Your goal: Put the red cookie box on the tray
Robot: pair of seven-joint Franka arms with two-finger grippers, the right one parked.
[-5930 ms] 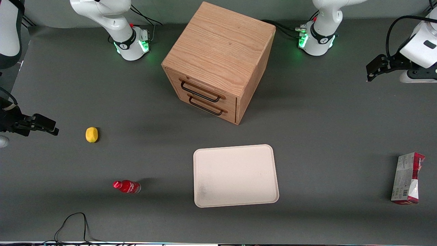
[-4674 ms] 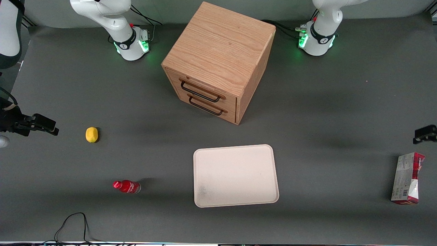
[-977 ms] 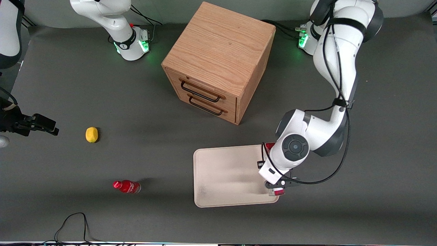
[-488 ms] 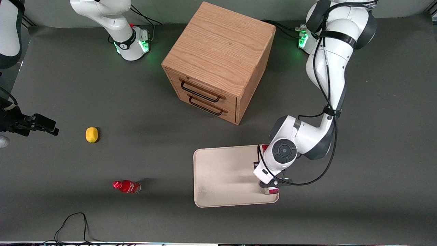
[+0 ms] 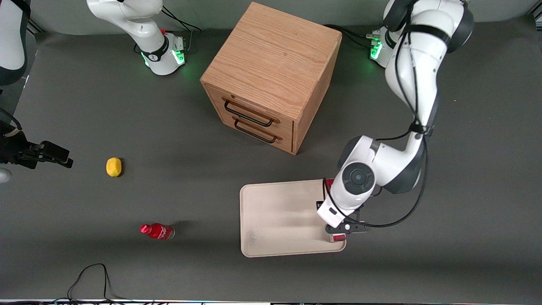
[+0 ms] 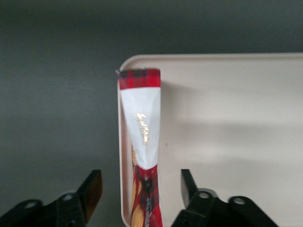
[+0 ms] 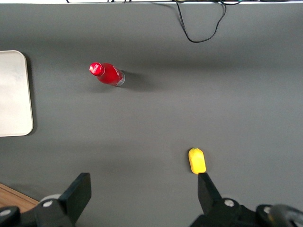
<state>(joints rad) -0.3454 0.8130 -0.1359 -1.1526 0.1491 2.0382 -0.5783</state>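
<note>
the red cookie box (image 6: 142,142) stands on one long narrow edge, just inside the rim of the tray (image 6: 227,104) along the tray's short side toward the working arm's end of the table. in the wrist view its upward edge shows a red tartan end and a white panel with gold lettering. in the front view only its two ends peek out, a red one above the arm near the tray's far corner and a red and white one below the arm, near the tray corner closest to the camera.

the gripper (image 6: 141,189) hangs directly over the box with its two fingers (image 6: 92,189) spread wide on either side of it, well clear of both faces, so the carton stands free between them. judging by this, the box is already set down on the tray and let go.

as a thin cardboard carton it is likely light and fairly stiff, but its broad faces would dent under a hard squeeze, and balanced on its edge so close to the rim it could tip over. the best hold is across the two broad faces near the middle of its length, with a gentle pinch.

farther off stand the wooden cabinet (image 5: 271,76), a small red bottle (image 5: 157,231) and a yellow lemon (image 5: 113,167).
</note>
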